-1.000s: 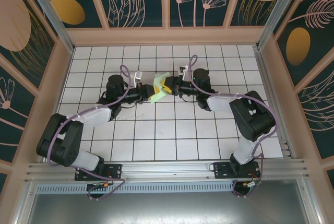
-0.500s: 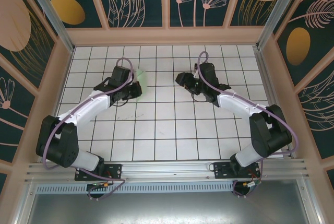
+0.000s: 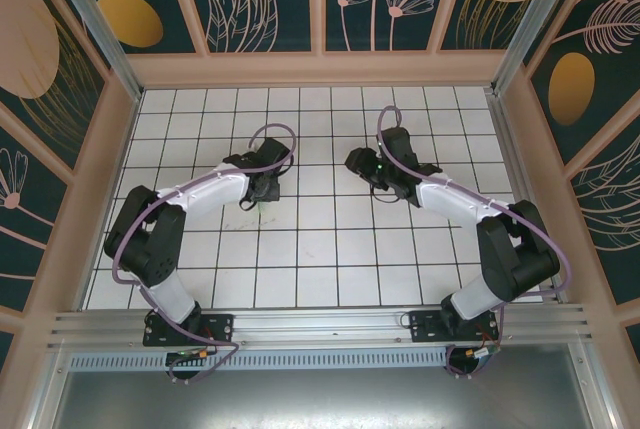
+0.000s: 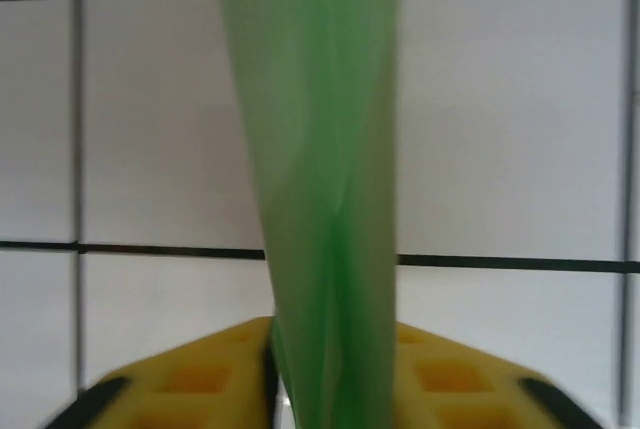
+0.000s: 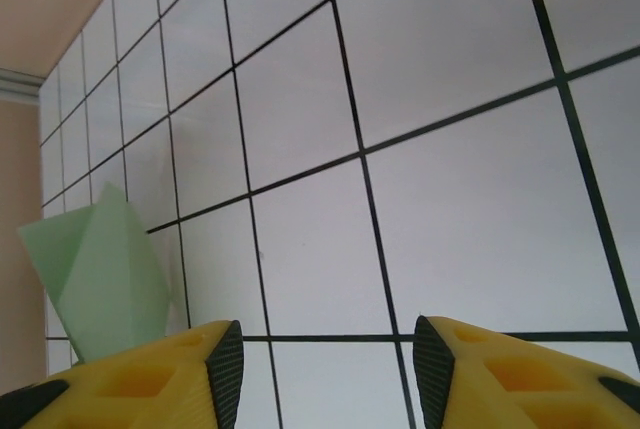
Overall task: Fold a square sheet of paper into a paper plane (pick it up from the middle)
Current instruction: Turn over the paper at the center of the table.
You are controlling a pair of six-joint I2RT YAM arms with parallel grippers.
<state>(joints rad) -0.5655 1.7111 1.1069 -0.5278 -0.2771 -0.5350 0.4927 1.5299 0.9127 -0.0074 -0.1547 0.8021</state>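
Left gripper (image 4: pixel 332 399) has swung over the pale mint-green folded paper plane (image 4: pixel 315 179).
Its clamp unclear; right gripper (image 5: pixel 325 369) near the plane gapes, empty.

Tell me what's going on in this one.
Two arms are folding a piece of green paper over the gridded table. The paper stands between the fingers of the left gripper; whether they are clamping it is unclear. The right gripper is open and empty, off to the paper's side.
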